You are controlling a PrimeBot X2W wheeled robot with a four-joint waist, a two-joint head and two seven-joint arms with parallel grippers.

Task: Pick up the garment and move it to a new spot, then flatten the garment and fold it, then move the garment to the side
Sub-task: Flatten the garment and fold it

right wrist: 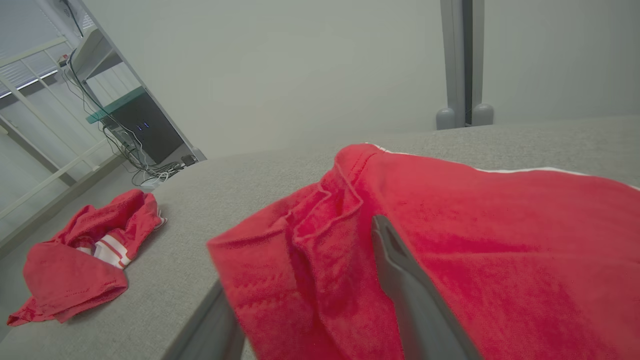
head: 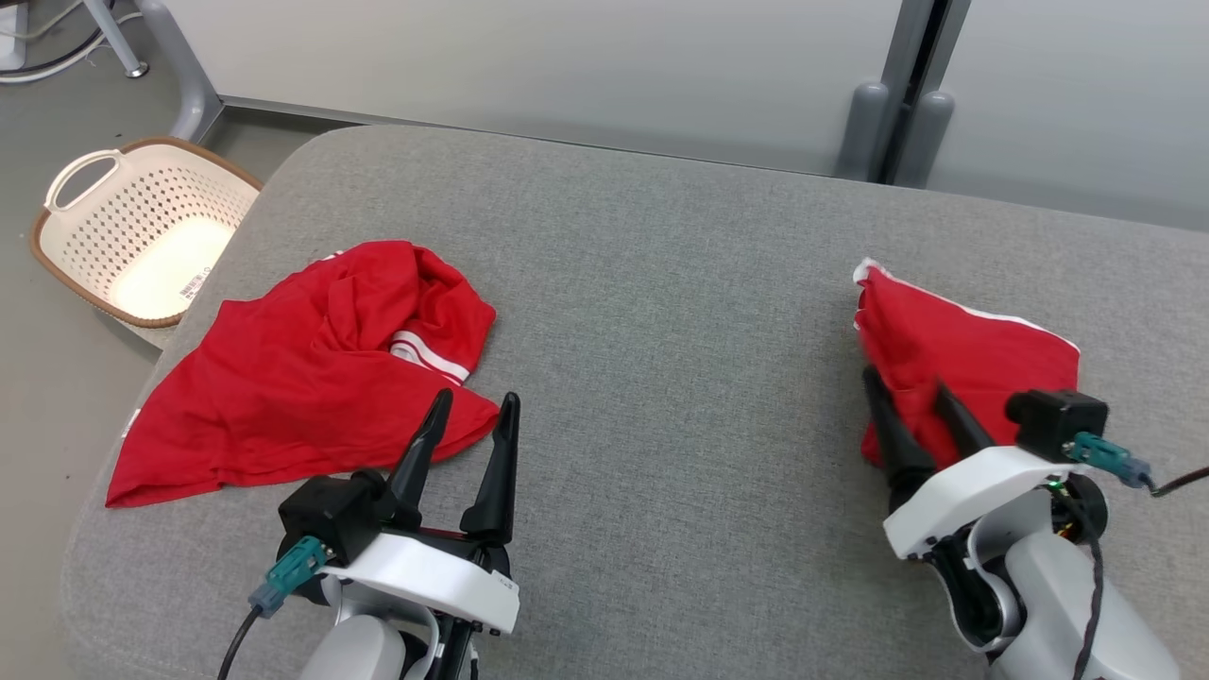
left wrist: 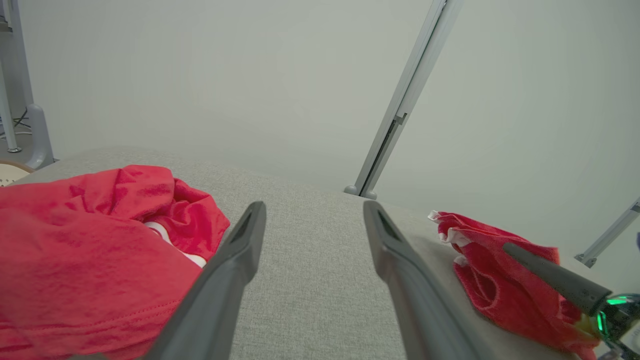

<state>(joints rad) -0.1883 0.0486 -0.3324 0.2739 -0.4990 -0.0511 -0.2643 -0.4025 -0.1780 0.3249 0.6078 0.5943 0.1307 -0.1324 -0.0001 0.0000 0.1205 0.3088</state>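
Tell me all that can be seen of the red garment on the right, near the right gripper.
The red garment is soft knit cloth with a thin white stripe along its far edge. It lies folded, with some wrinkles, near the right end of the grey cushion. The right gripper is open at its near edge: one finger rests on top of the cloth, the other is partly hidden under it.

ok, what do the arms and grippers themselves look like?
Left gripper and right gripper: two long tapered black fingers on a white shell, a black camera block with teal connector and black cable. Forearms pale grey.
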